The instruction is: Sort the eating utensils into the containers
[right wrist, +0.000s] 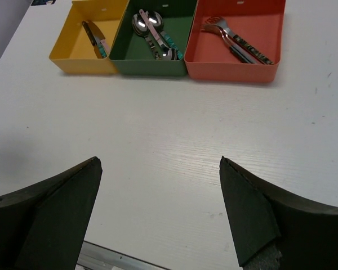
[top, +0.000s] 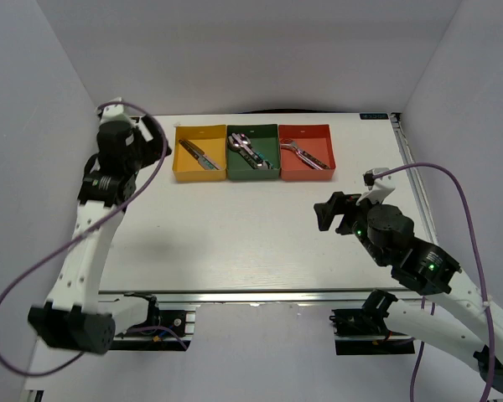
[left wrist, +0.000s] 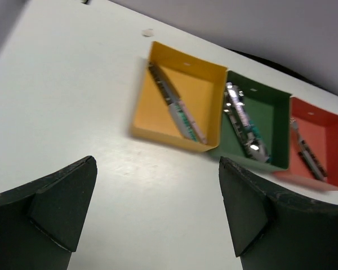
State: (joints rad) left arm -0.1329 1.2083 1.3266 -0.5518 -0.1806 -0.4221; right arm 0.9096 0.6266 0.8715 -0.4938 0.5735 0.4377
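Knives (top: 199,156) lying in yellow bin (top: 205,134) left of green bin (top: 268,134), spoons (top: 247,151) inside it, forks (top: 306,155) in red bin (top: 314,134) right. Left claw (left wrist: 158,185), right claw (right wrist: 160,191) hanging spread, empty.

I work in what looks like a robotics lab test cell: blank white walls (top: 251,50) box in a plain white table (top: 260,243) on three sides. My left arm (top: 92,226) and right arm (top: 419,264) are mounted at a metal rail (top: 260,296) along its near edge, purple cables (top: 440,166) looping loose. A yellow bin (top: 205,138), a green bin (top: 268,142) and a red bin (top: 314,138) sit in a staged row.
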